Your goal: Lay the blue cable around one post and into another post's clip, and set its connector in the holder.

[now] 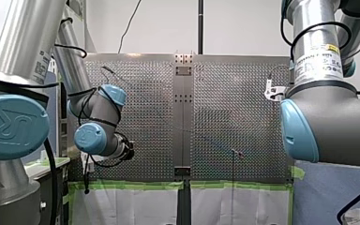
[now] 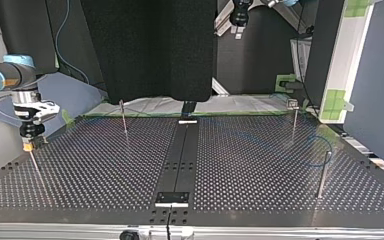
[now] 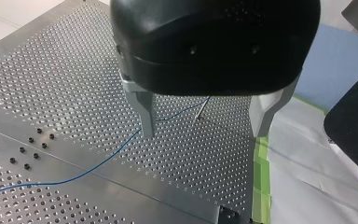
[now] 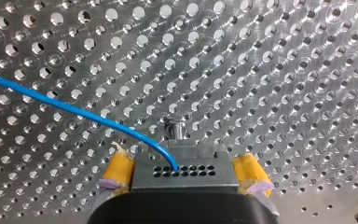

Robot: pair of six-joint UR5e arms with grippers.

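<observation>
The thin blue cable (image 4: pixel 74 112) runs over the perforated plate and ends in a small metal block with holes (image 4: pixel 184 163). My right gripper (image 4: pixel 184 170) stands open, its yellow pads (image 4: pixel 119 170) flanking that block closely. At the top view's left this right gripper (image 2: pixel 29 145) sits on top of a slim post (image 2: pixel 36 170). My left gripper (image 3: pixel 205 123) hangs open high above the plate, with nothing between its metal fingers (image 3: pixel 144 116). Below it the cable (image 3: pixel 98 161) leads to another post (image 3: pixel 200 109). A blue loop of cable (image 2: pixel 325 150) lies beside the post at the right (image 2: pixel 322 175).
Two more slim posts (image 2: pixel 124 117) (image 2: pixel 294 122) stand towards the plate's far edge in the top view. A dark strip (image 2: pixel 180 155) with a bracket (image 2: pixel 171 199) runs down the middle. Green tape (image 3: pixel 261 186) and white sheeting border the plate.
</observation>
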